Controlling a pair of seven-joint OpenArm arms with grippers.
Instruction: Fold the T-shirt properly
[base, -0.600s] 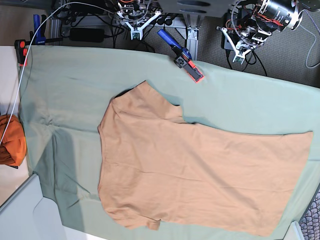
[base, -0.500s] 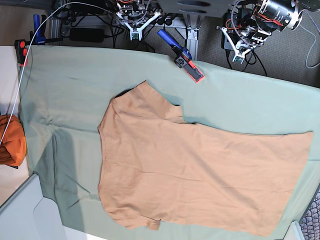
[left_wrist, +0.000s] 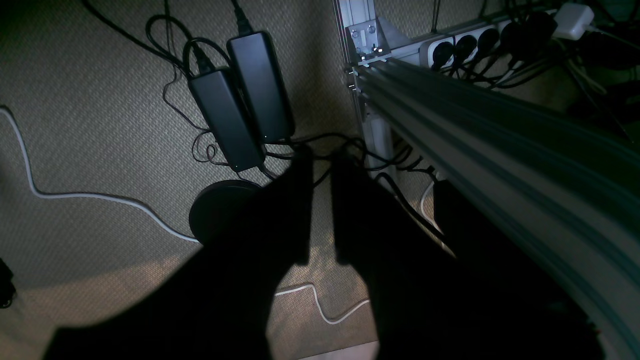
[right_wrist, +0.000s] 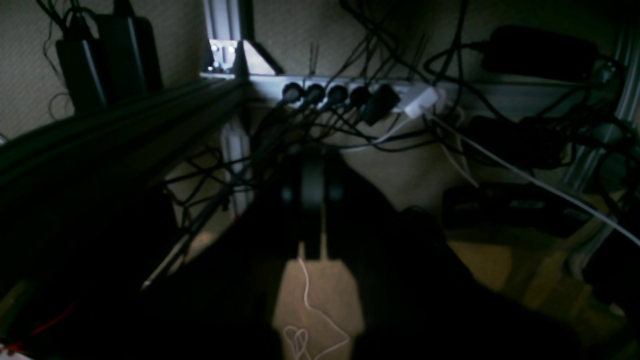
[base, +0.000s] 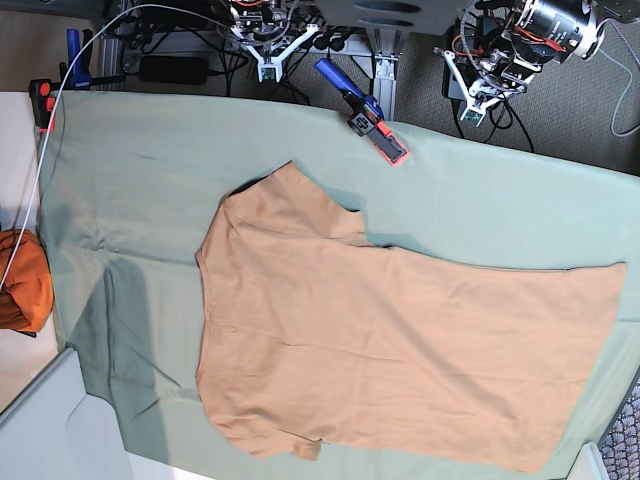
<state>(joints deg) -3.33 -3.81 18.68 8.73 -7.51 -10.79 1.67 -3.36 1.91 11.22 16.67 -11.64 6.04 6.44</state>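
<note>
The tan T-shirt lies spread flat on the sage-green table cloth, its hem toward the right and one sleeve pointing to the back. Neither wrist view shows it. My left gripper hangs behind the table's back edge at the upper right, well clear of the shirt. In the left wrist view the left gripper has a narrow gap between its dark fingers and nothing in it, with carpet below. My right gripper sits behind the back edge at top centre. The right gripper is shut and empty.
A blue and red clamp grips the cloth's back edge near the shirt's sleeve. A deep-orange cloth bundle rests at the left edge. A white cable runs down the left side. Power bricks, a power strip and cables lie behind the table.
My left gripper has stayed in place behind the table. The T-shirt and the right gripper have not moved.
</note>
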